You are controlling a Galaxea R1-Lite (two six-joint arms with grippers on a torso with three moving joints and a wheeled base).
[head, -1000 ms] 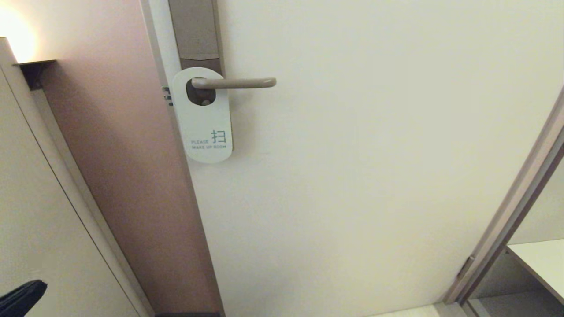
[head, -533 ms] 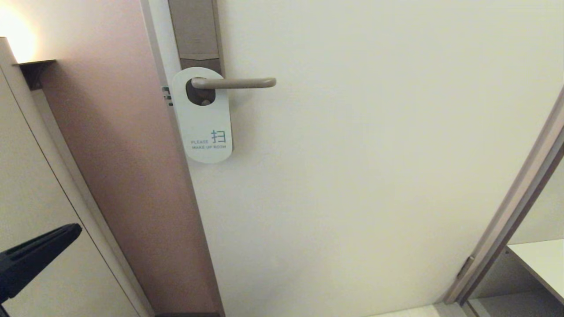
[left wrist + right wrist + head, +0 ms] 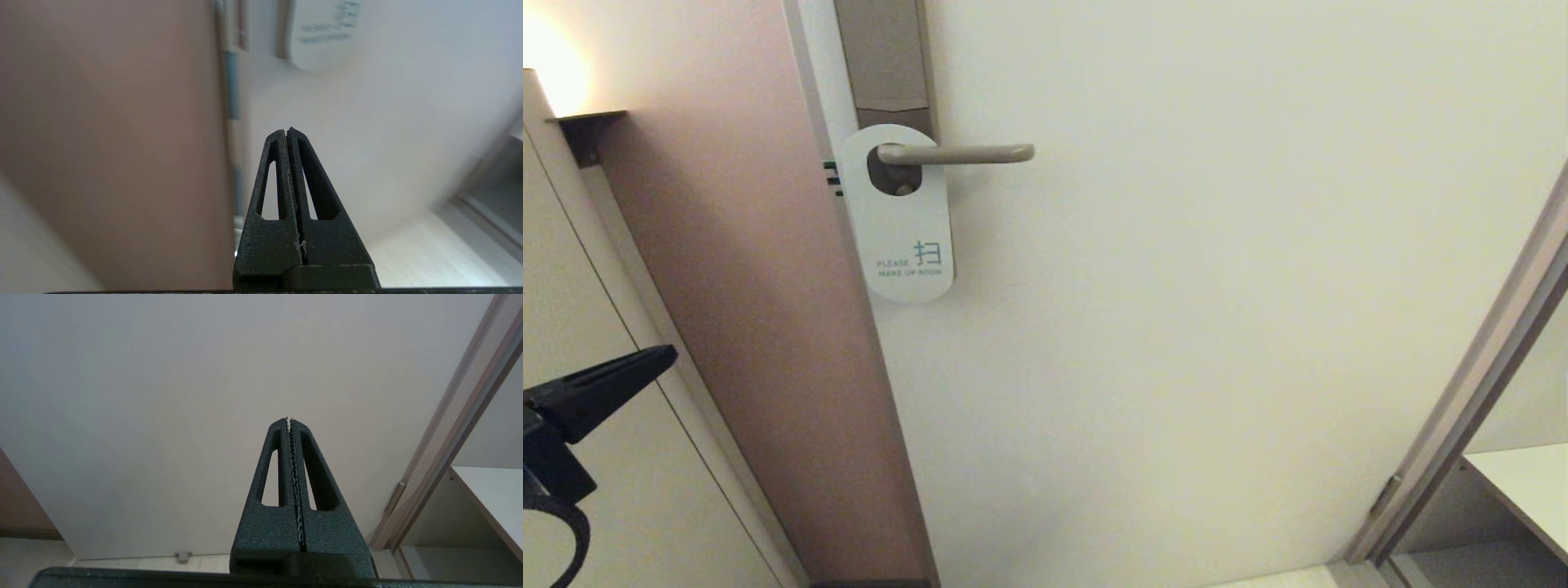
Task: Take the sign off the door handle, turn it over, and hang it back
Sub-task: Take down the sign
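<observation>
Head view: sign (image 3: 900, 214) hangs on handle (image 3: 964, 153), white face out, flat against door (image 3: 1217, 286). Left gripper (image 3: 662, 357) low at left, fingers pressed together, empty, tips well apart from sign, sign up and right of them.
Left wrist view: fingers (image 3: 282, 163) closed, nothing between; sign's lower end (image 3: 322, 36) beyond tips.
Right wrist view: right gripper (image 3: 289, 420) fingers closed, empty, facing bare door.

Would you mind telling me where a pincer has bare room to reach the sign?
Bare door lies open below the sign and under the door handle. It is tight at the sign's left edge by the door's edge. The shut left pincer hangs lower left.
</observation>
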